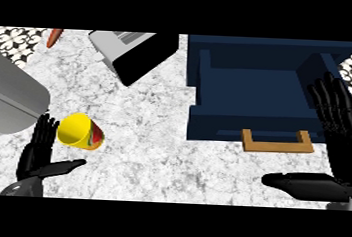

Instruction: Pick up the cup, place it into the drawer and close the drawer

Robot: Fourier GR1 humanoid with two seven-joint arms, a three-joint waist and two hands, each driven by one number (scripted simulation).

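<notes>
A yellow cup (79, 131) with a red and green pattern stands upright on the marble counter, its mouth facing up. My left hand (37, 157) is open just left of and below the cup, fingers straight, thumb pointing right, not touching it. A dark blue drawer (209, 89) stands pulled out at the right, its inside bare, with a wooden handle (278, 143) on its front. My right hand (339, 132) is open, its fingers up over the drawer's right side, its thumb stretched left below the handle.
A grey rounded appliance (10, 101) fills the left edge. A toaster-like box with a black side (134, 51) sits at the back centre. An orange carrot (54, 37) lies at the back left. Bare marble (155, 154) spreads between cup and drawer.
</notes>
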